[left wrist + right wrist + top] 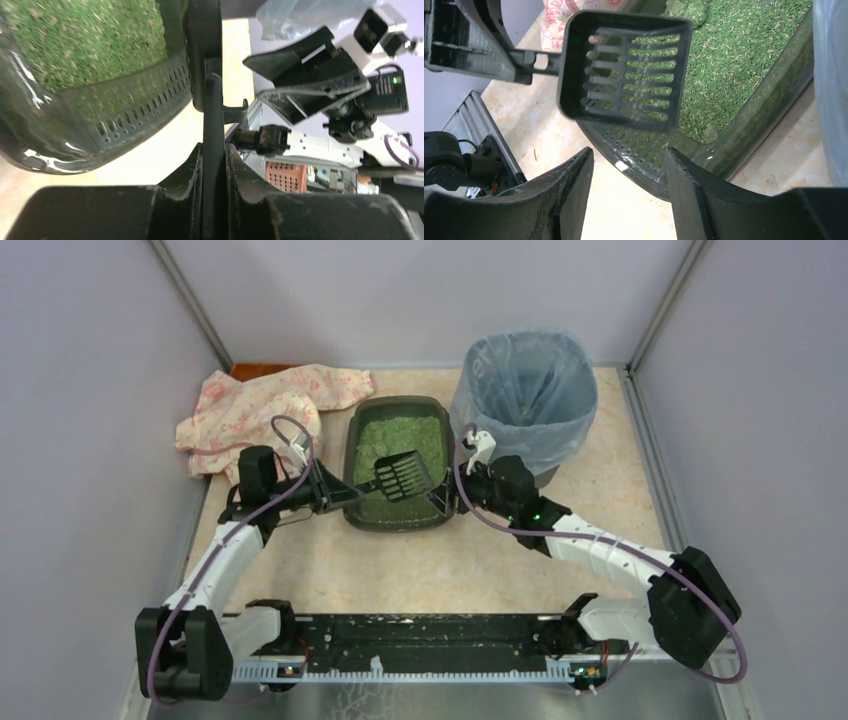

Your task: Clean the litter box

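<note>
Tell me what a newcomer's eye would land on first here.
The litter box of green litter sits mid-table, and the left jaws, shut, hold a black scoop over its near end. A bag-lined bin stands to its right at the back, a pink cloth to its left.

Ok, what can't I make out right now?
Bin contents: top view, bag folds hide the bottom; right wrist view cuts it at the right edge.
What lies under the scoop: top view, its head covers it.
Litter box far end: left wrist view, cut off by the top edge.
</note>
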`<action>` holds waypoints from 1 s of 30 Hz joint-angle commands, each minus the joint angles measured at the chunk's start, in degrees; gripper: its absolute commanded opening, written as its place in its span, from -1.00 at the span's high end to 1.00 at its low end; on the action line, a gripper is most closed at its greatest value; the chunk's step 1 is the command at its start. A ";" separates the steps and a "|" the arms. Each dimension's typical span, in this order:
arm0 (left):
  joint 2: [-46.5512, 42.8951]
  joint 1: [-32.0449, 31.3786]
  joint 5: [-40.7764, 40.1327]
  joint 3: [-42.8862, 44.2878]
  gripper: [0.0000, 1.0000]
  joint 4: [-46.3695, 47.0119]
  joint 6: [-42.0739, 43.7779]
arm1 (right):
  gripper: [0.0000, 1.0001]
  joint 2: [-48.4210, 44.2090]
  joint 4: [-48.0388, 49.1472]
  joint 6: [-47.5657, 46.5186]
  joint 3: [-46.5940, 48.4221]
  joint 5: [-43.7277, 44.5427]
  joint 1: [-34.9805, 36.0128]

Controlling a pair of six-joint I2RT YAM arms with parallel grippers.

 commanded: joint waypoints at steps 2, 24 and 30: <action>-1.89 0.41 10.70 -1.92 1.00 0.32 5.43 | -0.11 1.33 5.49 0.40 2.47 -1.57 0.54; 0.51 0.50 26.12 -7.38 1.00 20.20 -3.63 | 0.17 -3.01 5.27 0.56 0.17 -2.39 0.55; 0.51 0.50 25.91 -8.57 1.00 25.97 -7.42 | 0.21 -4.45 6.50 0.74 -1.74 -2.94 0.54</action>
